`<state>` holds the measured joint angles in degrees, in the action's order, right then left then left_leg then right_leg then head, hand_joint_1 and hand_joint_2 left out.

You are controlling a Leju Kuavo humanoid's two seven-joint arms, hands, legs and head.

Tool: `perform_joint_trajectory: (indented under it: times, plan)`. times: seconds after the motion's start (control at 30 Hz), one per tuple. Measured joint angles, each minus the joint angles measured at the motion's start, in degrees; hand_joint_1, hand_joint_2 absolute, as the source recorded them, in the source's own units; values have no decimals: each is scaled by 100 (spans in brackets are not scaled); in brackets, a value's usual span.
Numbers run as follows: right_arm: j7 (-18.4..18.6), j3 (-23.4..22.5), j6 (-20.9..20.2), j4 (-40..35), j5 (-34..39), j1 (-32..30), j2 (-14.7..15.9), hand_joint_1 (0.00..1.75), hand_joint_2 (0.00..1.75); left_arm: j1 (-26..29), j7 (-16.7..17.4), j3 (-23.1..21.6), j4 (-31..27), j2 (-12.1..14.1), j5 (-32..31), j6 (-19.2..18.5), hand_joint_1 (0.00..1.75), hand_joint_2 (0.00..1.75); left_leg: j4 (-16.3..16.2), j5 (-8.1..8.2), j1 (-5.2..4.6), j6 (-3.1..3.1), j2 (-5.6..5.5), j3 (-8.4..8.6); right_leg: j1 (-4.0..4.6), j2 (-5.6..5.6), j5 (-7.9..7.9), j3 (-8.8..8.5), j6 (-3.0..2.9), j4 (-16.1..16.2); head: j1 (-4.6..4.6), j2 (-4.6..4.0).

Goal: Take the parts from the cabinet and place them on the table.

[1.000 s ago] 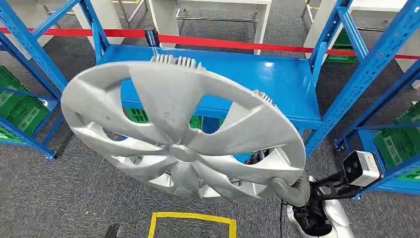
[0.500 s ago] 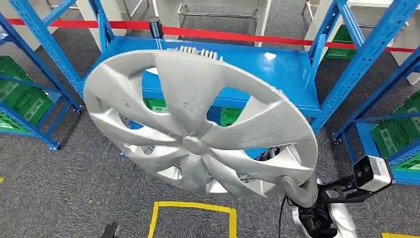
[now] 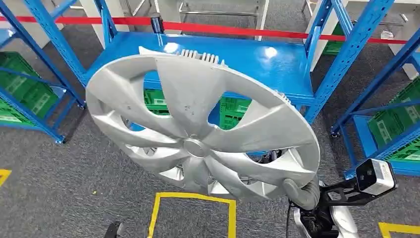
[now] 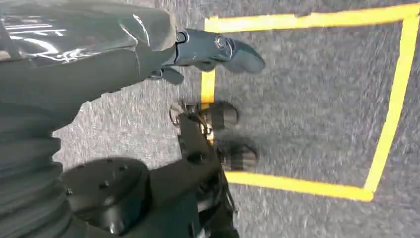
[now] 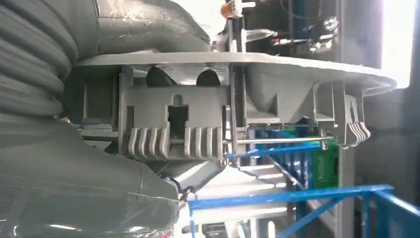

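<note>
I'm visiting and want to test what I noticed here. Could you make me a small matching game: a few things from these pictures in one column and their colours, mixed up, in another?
Things:
1. wheel cover, held by the right hand
2. shelf behind it
3. crates under that shelf
4. floor tape

Colours:
A. yellow
B. green
C. silver
D. blue

Pairs: 1-C, 2-D, 3-B, 4-A
</note>
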<state>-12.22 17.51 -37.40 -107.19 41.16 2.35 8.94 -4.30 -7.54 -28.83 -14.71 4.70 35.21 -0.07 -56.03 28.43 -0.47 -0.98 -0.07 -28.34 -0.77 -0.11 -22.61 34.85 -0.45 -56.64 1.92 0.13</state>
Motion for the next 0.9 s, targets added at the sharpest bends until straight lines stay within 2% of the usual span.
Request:
perform_joint_trajectory:
  times: [0.03,0.07,0.1,0.13,0.17,0.2,0.23,0.27,0.3,0.33,0.37,0.4,0.43,0.53,0.57,0.6,0.63,0.67,0.7,0.73,0.77,0.8,0.83,0.87,0.9]
  plan:
    - [-4,0,-13,-15,2,0,-9,171,175,1,0,0,2,9,0,7,0,175,21,-43,-11,-49,4,-16,1,2,56,0,43,42,-13,0]
    - [-4,-11,-15,-37,0,-1,0,171,175,0,2,0,4,11,2,7,0,175,190,-192,43,-105,25,-54,49,3,74,21,54,45,-11,0]
    - [-4,-22,-22,-37,-2,-1,4,171,175,-16,0,-2,2,-4,11,4,0,175,233,-269,54,-129,51,-42,47,8,-78,128,28,-71,-15,0]
    - [-4,-26,-31,-39,2,7,4,171,175,-31,0,0,2,-4,13,4,0,175,248,-361,55,-174,49,-123,43,10,-357,260,-27,-354,-35,0]
    - [-11,-31,-31,-46,4,5,4,171,175,-30,2,0,2,-4,20,4,0,175,248,-424,57,-173,53,-210,29,9,-660,422,-47,-812,-42,0]
    - [-11,-31,-33,-46,4,-1,4,171,175,-27,2,-2,4,-13,22,4,0,175,246,-480,51,-169,57,-290,16,9,-896,560,-40,-1299,-37,0]
    - [-9,-31,-35,-46,2,-9,4,171,175,-26,0,-2,4,-15,29,4,0,175,239,-535,51,-161,60,-369,5,8,-1016,645,-1,-1677,-37,0]
    - [-9,-33,-39,-46,2,-18,7,171,175,-25,2,-2,4,-20,29,4,0,175,224,-591,51,-148,62,-451,-13,7,-1003,615,65,-1808,-37,0]
    - [-9,-37,-42,-46,2,-18,11,171,175,-23,0,-2,4,-24,29,4,0,175,199,-632,61,-130,64,-532,-38,7,-894,450,142,-1665,-39,0]
    - [-9,-37,-44,-46,2,-16,13,171,175,-23,0,-2,4,-37,29,2,0,175,157,-667,70,-104,64,-616,-65,4,-735,176,217,-1305,-37,0]
    - [-9,-37,-44,-46,2,-15,11,171,175,-24,2,-2,4,-44,29,2,0,175,85,-692,86,-72,62,-714,-94,0,-592,-232,278,-726,-39,0]
    - [-9,-37,-44,-46,2,-6,11,171,175,-25,0,-2,4,-44,29,2,0,175,-13,-710,86,-44,61,-789,-122,-4,-679,-586,272,-165,-39,0]
    - [-7,-35,-46,-48,0,-1,9,171,175,-26,0,-2,4,-42,29,2,0,175,-80,-730,60,-1,57,-892,-51,38,-783,-717,178,9,-38,0]
    - [-11,-42,-48,-48,4,-22,20,171,175,-6,0,-2,6,-42,33,4,0,175,-102,-842,92,122,46,-913,-22,50,-727,-539,61,-103,-11,0]
    - [-11,-39,-48,-48,2,-22,18,171,175,-1,0,-4,9,-42,33,4,0,175,-106,-858,108,155,35,-937,-69,44,-674,-518,-11,-76,-15,0]
    - [-9,-39,-50,-50,2,-9,18,171,175,1,0,-4,9,-42,33,4,0,175,-185,-694,129,193,28,-978,-74,30,-625,-492,-69,-78,-15,0]
    - [-9,-39,-50,-50,4,-10,15,171,175,6,0,-4,11,-42,33,4,0,175,-419,-391,131,222,29,-1050,-71,20,-579,-440,-124,-79,-2,0]
    - [-9,-37,-55,-50,4,-11,9,171,175,6,0,-7,11,-42,35,4,0,175,-842,-43,132,254,29,-1183,-62,17,-520,-381,-136,-81,0,0]
    - [-9,-39,-55,-48,4,-12,2,171,175,6,0,-7,11,-39,35,4,0,175,-1317,233,132,272,30,-1329,-53,20,-461,-328,-144,-86,0,0]
    - [-9,-39,-55,-48,2,-17,2,171,175,8,0,-7,11,-42,35,4,0,175,-1751,421,132,281,29,-1439,-37,20,-398,-245,-147,-91,0,0]
    - [-9,-39,-59,-48,2,-23,2,171,175,12,0,-7,11,-42,35,4,0,175,-1960,435,131,274,28,-1440,-20,23,-337,-168,-143,-94,2,0]
    - [-9,-39,-68,-48,-2,-29,2,171,175,14,-2,-7,13,-40,39,7,0,175,-1878,320,130,252,28,-1293,-2,27,-286,-95,-137,-95,0,0]
    - [-9,-37,-83,-48,-11,-28,2,171,175,14,-2,-9,13,-42,48,9,0,175,-1526,140,121,214,25,-1010,21,30,-236,-32,-131,-94,2,0]
    - [-9,-37,-96,-48,-20,-27,2,171,175,14,-7,-9,11,-39,53,9,0,175,-1005,-13,107,151,16,-638,46,33,-189,15,-130,-93,2,0]
    - [-13,-39,-112,-52,-30,-27,2,171,175,11,-20,-11,13,-31,53,11,0,175,-433,-69,77,53,-10,-219,43,37,-152,34,-127,-94,2,0]
